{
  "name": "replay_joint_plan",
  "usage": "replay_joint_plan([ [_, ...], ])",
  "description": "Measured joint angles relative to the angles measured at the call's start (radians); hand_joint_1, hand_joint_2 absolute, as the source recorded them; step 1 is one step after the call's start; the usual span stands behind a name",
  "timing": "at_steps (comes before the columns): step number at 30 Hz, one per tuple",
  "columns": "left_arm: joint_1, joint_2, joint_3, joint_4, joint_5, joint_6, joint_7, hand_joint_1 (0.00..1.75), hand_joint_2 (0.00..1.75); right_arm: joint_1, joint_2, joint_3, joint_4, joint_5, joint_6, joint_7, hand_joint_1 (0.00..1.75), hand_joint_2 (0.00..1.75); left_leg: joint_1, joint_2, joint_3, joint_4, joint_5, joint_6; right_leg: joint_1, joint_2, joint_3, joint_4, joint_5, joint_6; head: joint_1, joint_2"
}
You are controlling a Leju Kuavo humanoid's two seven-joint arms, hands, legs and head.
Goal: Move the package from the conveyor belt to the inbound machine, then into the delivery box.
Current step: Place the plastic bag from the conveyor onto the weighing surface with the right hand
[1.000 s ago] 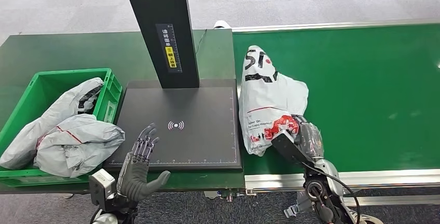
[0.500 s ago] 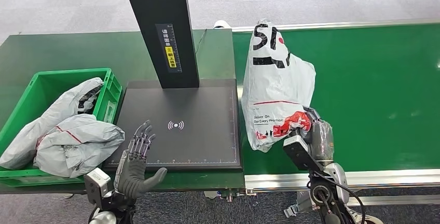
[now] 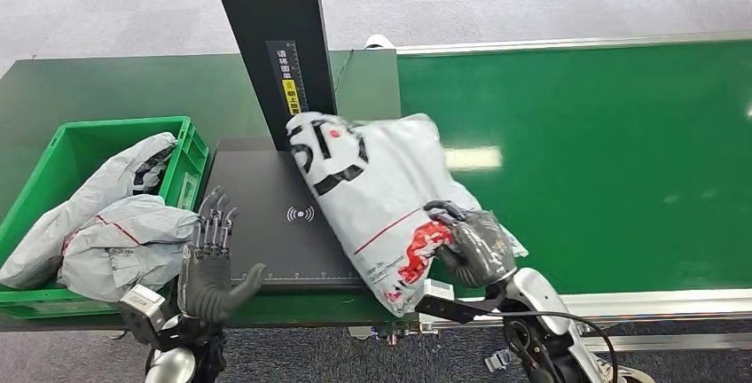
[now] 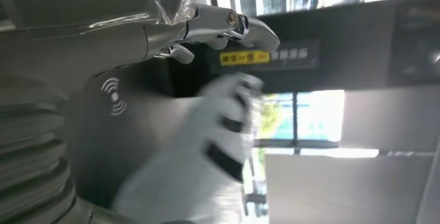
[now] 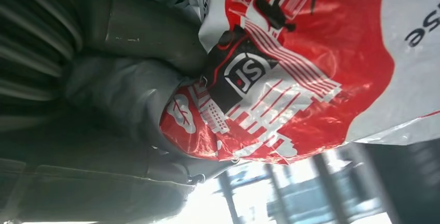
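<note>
A white plastic package (image 3: pixel 372 190) with black letters and a red printed corner hangs tilted over the right half of the black inbound machine plate (image 3: pixel 266 223). My right hand (image 3: pixel 470 246) grips its red corner (image 5: pixel 280 99) near the plate's front right edge. The package's far end reaches the machine's black post (image 3: pixel 275 46). My left hand (image 3: pixel 208 259) is held up open at the plate's front left corner, fingers spread, holding nothing. In the left wrist view the blurred white package (image 4: pixel 207 146) sits beyond my left fingers (image 4: pixel 228 24). The green conveyor belt (image 3: pixel 603 152) lies to the right.
A green delivery box (image 3: pixel 40 179) stands left of the machine and holds two grey-white packages (image 3: pixel 115 223). A metal rail (image 3: pixel 621 303) edges the belt's front. Grey floor lies beyond the dark green table (image 3: pixel 133 86).
My right hand lifted the package off the belt and swung it left, over the machine plate. My left hand shifted slightly left and stayed open.
</note>
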State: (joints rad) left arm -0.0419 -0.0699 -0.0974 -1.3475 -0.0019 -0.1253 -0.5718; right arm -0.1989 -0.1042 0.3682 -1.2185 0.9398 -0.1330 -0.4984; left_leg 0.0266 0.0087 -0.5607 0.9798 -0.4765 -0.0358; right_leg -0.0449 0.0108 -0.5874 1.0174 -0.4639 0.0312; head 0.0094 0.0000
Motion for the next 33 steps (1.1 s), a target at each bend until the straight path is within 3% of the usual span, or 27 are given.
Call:
replay_joint_plan([
  [5,-0.021,-0.001,0.015,0.000,0.066,0.083,-0.013,0.00,1.75,-0.189,0.005,0.194,0.123,0.013,0.132,-0.015,1.75,1.75,0.000,0.000,0.001,0.000,0.001,0.000,0.000,0.000,0.000,0.000,0.001,0.000,0.000,0.000],
  [9,-0.034,-0.006,0.020,0.000,0.072,0.144,-0.022,0.00,1.75,-0.315,0.047,0.350,0.241,0.012,0.222,-0.011,1.75,1.75,0.000,-0.001,0.001,0.000,0.002,0.000,0.000,0.000,0.000,0.001,0.000,0.000,0.000,0.000],
  [15,-0.048,-0.011,0.019,0.000,0.072,0.167,-0.022,0.00,1.75,-0.425,0.110,0.511,0.386,0.010,0.234,0.002,1.75,1.75,0.000,0.000,0.000,0.000,0.001,0.000,0.000,0.000,0.000,0.000,0.000,0.000,0.000,0.000],
  [16,-0.048,-0.011,0.018,0.000,0.072,0.169,-0.022,0.00,1.75,-0.436,0.118,0.530,0.404,0.010,0.215,0.006,1.66,1.75,0.000,0.000,0.000,0.000,0.001,0.000,0.000,0.000,-0.001,0.000,0.000,0.000,0.000,0.000],
  [19,-0.048,-0.011,0.016,0.000,0.072,0.171,-0.022,0.00,1.75,-0.461,0.143,0.577,0.453,0.009,0.153,0.024,0.35,1.75,0.000,-0.001,0.000,0.000,0.001,0.000,0.000,0.000,-0.001,0.000,0.000,0.000,0.000,0.000],
  [20,-0.048,-0.010,0.015,0.000,0.072,0.172,-0.022,0.00,1.75,-0.467,0.151,0.588,0.469,0.006,0.137,0.033,0.00,1.75,0.000,-0.001,0.000,0.000,0.001,0.000,0.000,0.000,-0.001,0.000,0.000,0.000,0.000,0.000],
  [33,-0.047,-0.004,0.013,-0.001,0.070,0.168,-0.022,0.00,1.75,-0.480,0.183,0.630,0.565,-0.027,0.099,0.060,0.00,1.75,0.000,-0.001,0.000,0.000,0.001,0.000,0.000,0.000,-0.001,0.000,0.000,0.000,0.000,0.000],
])
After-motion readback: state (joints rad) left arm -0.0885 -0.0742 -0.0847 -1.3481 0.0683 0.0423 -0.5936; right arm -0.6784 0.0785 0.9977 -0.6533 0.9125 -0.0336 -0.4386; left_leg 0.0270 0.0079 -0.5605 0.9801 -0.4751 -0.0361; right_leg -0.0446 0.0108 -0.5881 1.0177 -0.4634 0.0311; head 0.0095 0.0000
